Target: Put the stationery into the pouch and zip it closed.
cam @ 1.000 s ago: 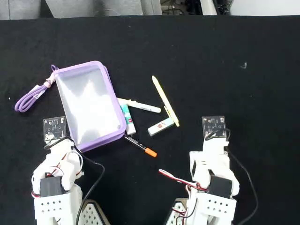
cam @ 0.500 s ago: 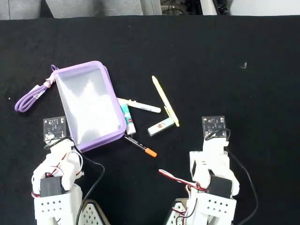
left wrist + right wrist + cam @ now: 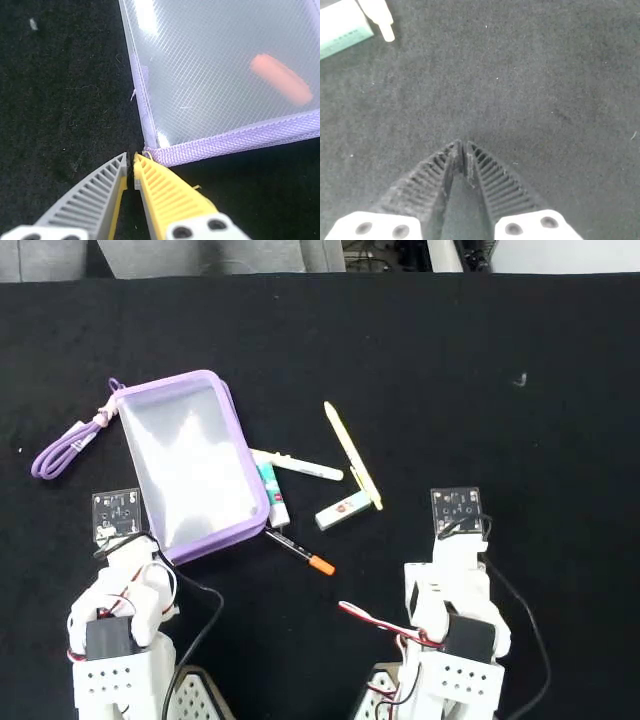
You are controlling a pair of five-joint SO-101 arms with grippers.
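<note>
Nothing has moved since a second ago: both arms and every item lie as they did.

We see the pouch [image 3: 190, 465], purple-edged with a clear face, lying flat on the black worktop [image 3: 500, 390], its purple strap [image 3: 65, 450] looped out to one side. Most of the stationery is outside it. A teal-and-white tube [image 3: 271, 493] lies against the pouch's edge. A white pen [image 3: 300, 466] sits just beside the tube, and a yellow pen [image 3: 352, 455] lies a little farther out. A small white-and-teal piece [image 3: 342, 511] sits near the yellow pen's lower end. A black pen with an orange cap [image 3: 298, 551] lies by the pouch's near corner.

Our left end effector [image 3: 131, 157] has its fingers pressed together on nothing, their tips right at the pouch's corner seam. An orange shape [image 3: 280, 85] shows through the clear face; we cannot tell what it is. Our right end effector [image 3: 461, 146] is likewise closed and empty, above bare worktop.
</note>
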